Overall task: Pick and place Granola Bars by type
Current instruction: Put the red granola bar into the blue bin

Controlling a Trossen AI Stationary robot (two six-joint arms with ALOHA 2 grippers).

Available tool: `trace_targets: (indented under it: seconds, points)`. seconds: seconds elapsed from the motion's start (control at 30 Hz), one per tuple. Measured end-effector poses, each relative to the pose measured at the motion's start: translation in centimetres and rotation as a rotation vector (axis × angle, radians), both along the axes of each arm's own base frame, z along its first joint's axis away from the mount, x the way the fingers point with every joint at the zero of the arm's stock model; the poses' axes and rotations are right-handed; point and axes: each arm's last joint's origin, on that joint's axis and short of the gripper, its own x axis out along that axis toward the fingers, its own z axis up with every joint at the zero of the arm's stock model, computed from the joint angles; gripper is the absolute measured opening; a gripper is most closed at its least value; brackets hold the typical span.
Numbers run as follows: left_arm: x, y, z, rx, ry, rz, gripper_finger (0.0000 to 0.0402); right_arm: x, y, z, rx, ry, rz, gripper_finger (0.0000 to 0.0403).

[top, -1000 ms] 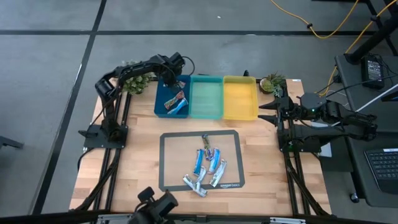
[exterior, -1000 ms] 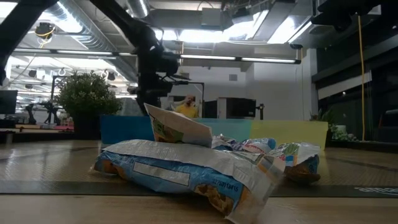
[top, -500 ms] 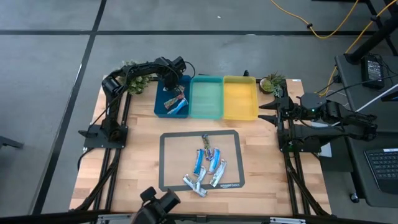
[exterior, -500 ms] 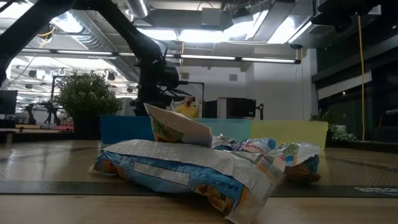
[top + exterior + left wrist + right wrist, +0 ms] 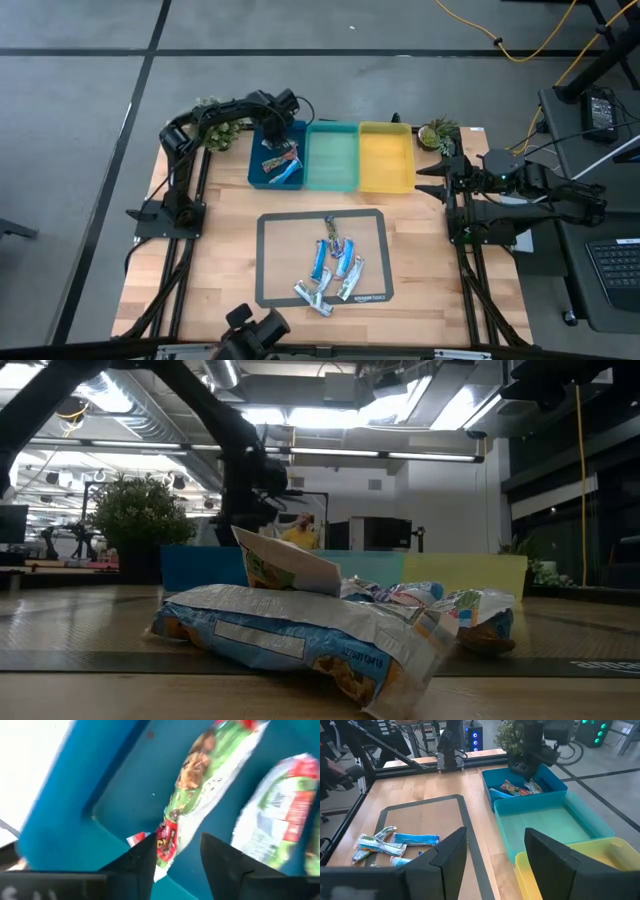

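My left gripper [image 5: 272, 135] points down into the blue bin [image 5: 258, 172] at the far left and is open [image 5: 177, 855]. Two red-and-green granola bars lie on the bin floor. One [image 5: 200, 785] has its end between the fingers, and the other [image 5: 280, 815] lies beside it. Several blue-and-white and silver granola bars [image 5: 335, 268] lie piled on the dark-edged mat [image 5: 262, 270] near the table's front. My right gripper [image 5: 495, 865] waits open at the table's right edge, clear of everything. My left gripper stands over the end [image 5: 165, 842] of one red-and-green bar, its fingers on either side and pointing down. Whether a finger still touches the wrapper I cannot tell. The bar lies flat on the blue bin's floor.
A teal bin [image 5: 332, 160] and a yellow bin [image 5: 386, 160] stand in a row to the right of the blue one. Small plants [image 5: 218, 130] [image 5: 438, 132] stand at the far corners. Bare wood lies around the mat.
My left gripper has sunk a little into the blue bin at the far left. The red-and-green bar below it now lies on the bin floor.
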Motion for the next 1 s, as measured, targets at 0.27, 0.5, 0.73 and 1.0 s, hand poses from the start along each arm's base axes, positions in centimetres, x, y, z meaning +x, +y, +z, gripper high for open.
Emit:
trace_targets:
  seconds: [0.27,0.5,0.73,1.0]
  points:
    - [0.7,-4.0,6.4,0.085,-0.176,-0.099,0.0164,0.0,0.0,0.0,-0.003,0.0,0.001,0.02]
    - [2.2,-8.7,9.8,0.032,-0.356,-0.228,0.016,0.0,0.0,0.0,-0.003,0.001,0.001,0.02]
    - [4.1,-13.0,10.2,-0.115,-0.454,-0.396,0.015,0.0,0.0,0.0,-0.003,0.001,0.001,0.02]
    - [6.7,-20.1,10.4,-0.124,-0.472,-0.81,0.0134,0.0,0.0,0.0,-0.001,0.0,0.001,0.02]
